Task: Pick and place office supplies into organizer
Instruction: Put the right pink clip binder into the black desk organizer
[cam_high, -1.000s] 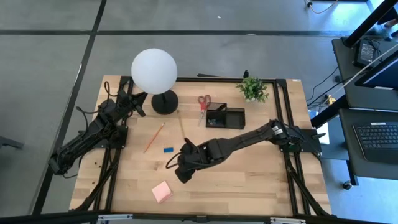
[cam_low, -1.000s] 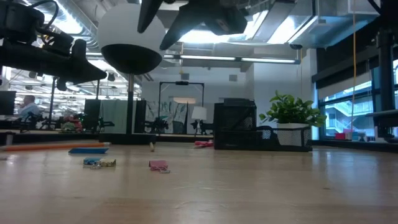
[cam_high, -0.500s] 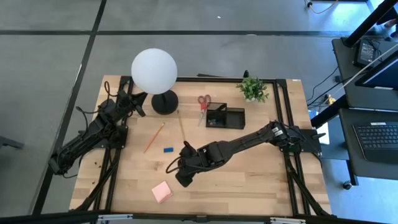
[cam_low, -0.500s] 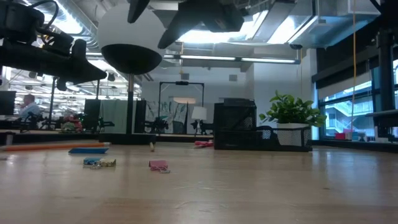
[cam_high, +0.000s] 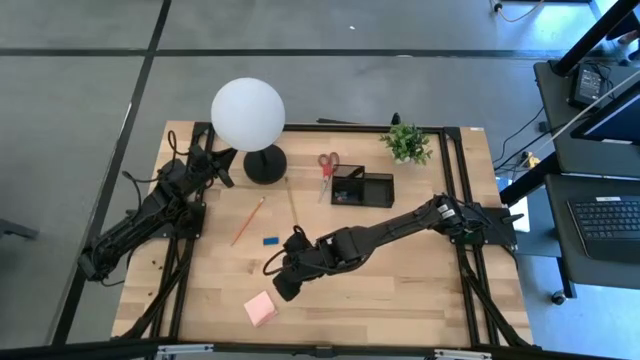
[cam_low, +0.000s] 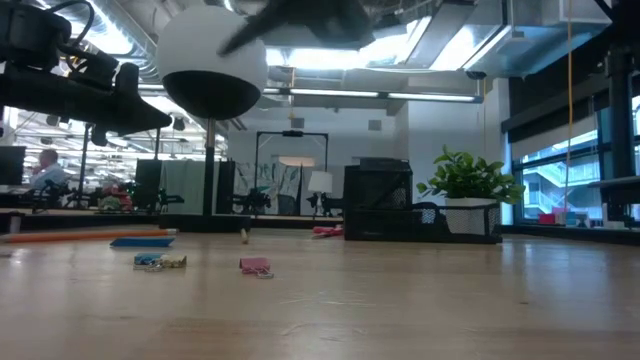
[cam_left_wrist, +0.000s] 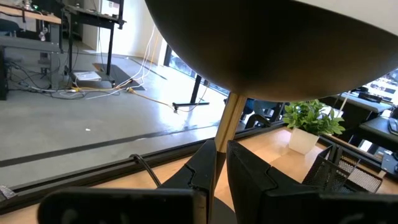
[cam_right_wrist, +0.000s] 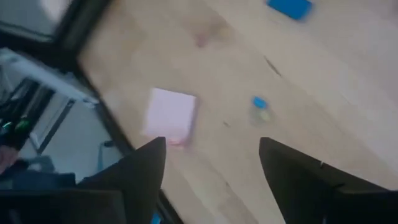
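While the right gripper (cam_high: 281, 287) hovers with jaws spread just beside the pink sticky-note pad (cam_high: 260, 309) at 7 o'clock on the surface (cam_high: 400, 290), one pencil (cam_high: 248, 220) lies diagonally at 10. Scissors (cam_high: 327, 171) point lengthwise toward 6, left of the organizer (cam_high: 362, 187), contents unclear. Left gripper (cam_high: 217, 163) jaws pressed together by the lamp base (cam_high: 265, 164).

The black organizer (cam_high: 362, 187) stands upright on the table. Red-handled scissors (cam_high: 327, 166) lie flat just beside its lamp-facing end. Farther that way lie two wooden pencils (cam_high: 248, 220), apart, then a small blue eraser (cam_high: 270, 240). The pink sticky-note pad (cam_high: 260, 309) lies well apart, near the table's front edge.
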